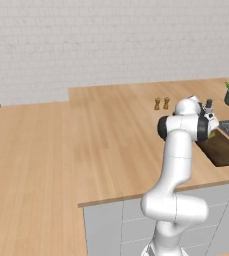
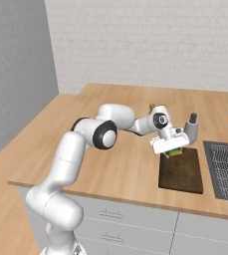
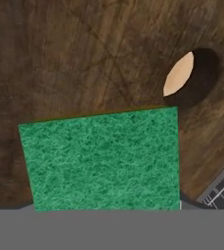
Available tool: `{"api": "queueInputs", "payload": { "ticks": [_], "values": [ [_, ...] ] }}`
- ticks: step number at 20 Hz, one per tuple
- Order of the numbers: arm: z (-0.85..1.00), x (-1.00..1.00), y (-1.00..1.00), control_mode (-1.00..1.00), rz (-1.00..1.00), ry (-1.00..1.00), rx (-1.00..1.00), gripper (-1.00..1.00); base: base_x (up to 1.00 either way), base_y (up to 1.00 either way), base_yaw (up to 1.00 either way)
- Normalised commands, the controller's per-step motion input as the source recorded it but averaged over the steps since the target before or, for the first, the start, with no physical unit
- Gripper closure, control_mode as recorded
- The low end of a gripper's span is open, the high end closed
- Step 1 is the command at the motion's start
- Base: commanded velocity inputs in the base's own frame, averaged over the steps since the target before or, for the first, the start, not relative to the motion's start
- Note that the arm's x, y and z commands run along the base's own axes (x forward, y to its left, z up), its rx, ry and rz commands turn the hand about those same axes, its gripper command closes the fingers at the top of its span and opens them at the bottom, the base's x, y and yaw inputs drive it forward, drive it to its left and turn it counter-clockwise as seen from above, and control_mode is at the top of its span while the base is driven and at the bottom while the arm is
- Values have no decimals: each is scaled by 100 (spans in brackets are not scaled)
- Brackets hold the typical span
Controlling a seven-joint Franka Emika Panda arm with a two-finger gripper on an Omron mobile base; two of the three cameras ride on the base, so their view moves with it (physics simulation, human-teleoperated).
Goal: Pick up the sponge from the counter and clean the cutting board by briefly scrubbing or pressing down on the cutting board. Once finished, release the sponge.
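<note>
Here the light-wood counter (image 2: 120, 164) bears the dark cutting board (image 2: 181, 174) under white brick.

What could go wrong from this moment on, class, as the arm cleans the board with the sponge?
1. The sponge sits near the far end of the cutting board, close to its hole. A wide scrub could run it off that end onto the counter.
2. The gripper is low over the board. Pressing too hard might shift the board toward the wire rack beside it.
3. Released carelessly, the sponge might land partly off the board.
</note>
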Motion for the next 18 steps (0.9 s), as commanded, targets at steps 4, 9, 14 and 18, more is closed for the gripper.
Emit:
{"api": "queueInputs", "payload": {
  "ticks": [4, 9, 14, 18],
  "values": [
    [-44, -72, 0, -100, 0, 16, -1, 100, 0, 0, 0],
    [-51, -83, 0, -100, -1, 18, -2, 100, 0, 0, 0],
    [-52, -97, 0, -100, -5, 21, 0, 100, 0, 0, 0],
    [-70, -100, 0, -100, -7, 26, 0, 100, 0, 0, 0]
  ]
}}
